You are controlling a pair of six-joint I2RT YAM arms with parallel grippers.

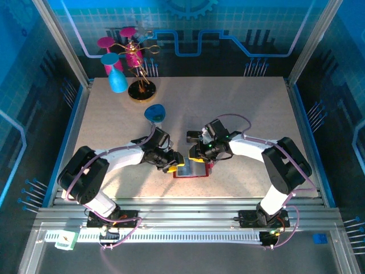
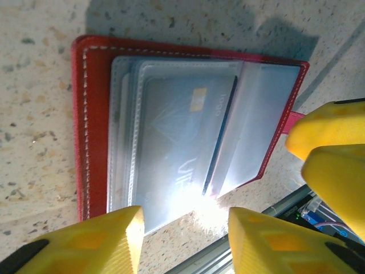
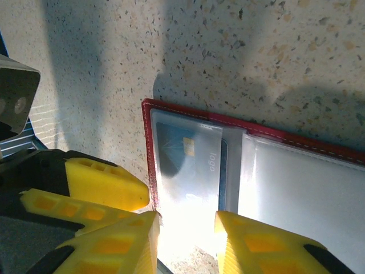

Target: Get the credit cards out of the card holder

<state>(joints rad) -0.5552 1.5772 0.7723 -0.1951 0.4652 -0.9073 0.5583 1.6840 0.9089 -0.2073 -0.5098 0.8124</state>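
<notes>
The red card holder (image 1: 191, 172) lies open on the table near the front edge, with its clear sleeves facing up (image 2: 80, 114) (image 3: 149, 137). A bluish credit card (image 2: 177, 131) with a gold chip sits inside a sleeve (image 3: 185, 154). My left gripper (image 1: 173, 165) hovers at the holder's near edge; it is open (image 2: 185, 237) and bare table shows between its yellow fingers. From the other side, my right gripper (image 1: 197, 157) is open (image 3: 185, 245), its fingers straddling the near end of the card's sleeve. Glare hides the sleeve's near edge. The two grippers nearly touch.
A gold stand (image 1: 140, 85) with pink and blue glasses is at the back left, and a blue glass (image 1: 154, 112) stands nearer the middle. The aluminium rail (image 1: 188, 201) runs just in front of the holder. Frame posts flank the table.
</notes>
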